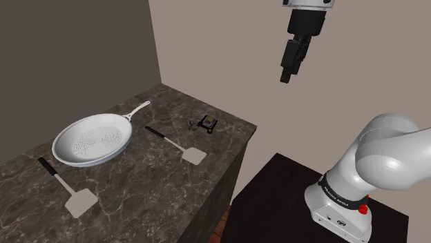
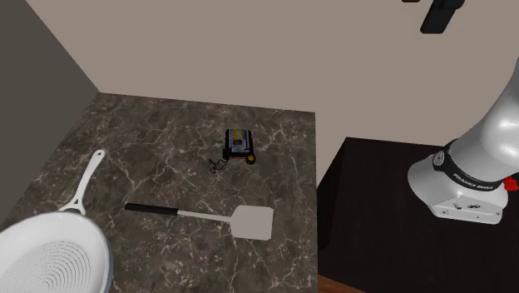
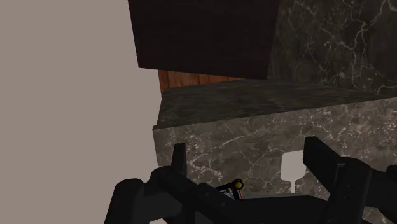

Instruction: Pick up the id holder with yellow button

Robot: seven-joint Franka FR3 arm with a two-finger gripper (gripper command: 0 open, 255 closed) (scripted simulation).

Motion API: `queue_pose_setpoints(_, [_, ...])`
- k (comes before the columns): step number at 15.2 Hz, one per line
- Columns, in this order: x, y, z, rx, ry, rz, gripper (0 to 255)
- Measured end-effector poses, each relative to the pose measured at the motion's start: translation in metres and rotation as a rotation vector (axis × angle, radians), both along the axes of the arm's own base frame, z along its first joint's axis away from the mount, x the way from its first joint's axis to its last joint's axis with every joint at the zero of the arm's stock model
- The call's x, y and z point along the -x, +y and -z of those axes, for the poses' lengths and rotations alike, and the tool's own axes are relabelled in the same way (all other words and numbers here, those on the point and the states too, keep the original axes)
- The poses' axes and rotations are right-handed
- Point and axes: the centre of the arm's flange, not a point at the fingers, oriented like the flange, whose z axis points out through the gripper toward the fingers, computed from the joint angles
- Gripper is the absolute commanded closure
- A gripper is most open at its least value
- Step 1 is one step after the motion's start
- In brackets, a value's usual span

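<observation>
Hanging high with gripper [image 1: 285, 77] spread wide, ready to descend toward id holder [image 1: 207, 123] lying flat far below on bench [image 1: 138, 186].

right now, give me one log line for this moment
phase: pre-reach | gripper: open, empty, raised | id holder: flat on counter, untouched

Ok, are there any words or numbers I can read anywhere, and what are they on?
Black band around the arm's base: white lettering, too small to read.
Id holder on the countertop: coloured marks on its face, too small to tell whether they are words.
Nothing else carries text that can be made out.
</observation>
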Motion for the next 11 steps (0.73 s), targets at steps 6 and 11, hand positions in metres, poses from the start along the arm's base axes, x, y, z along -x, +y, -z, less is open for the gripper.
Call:
queue_pose_setpoints(6, [-0.035, 0.016, 0.035, -0.031, -0.007, 0.016, 0])
queue_pose_setpoints(11, [-0.073, 0.034, 0.075, -0.071, -0.02, 0.037, 0])
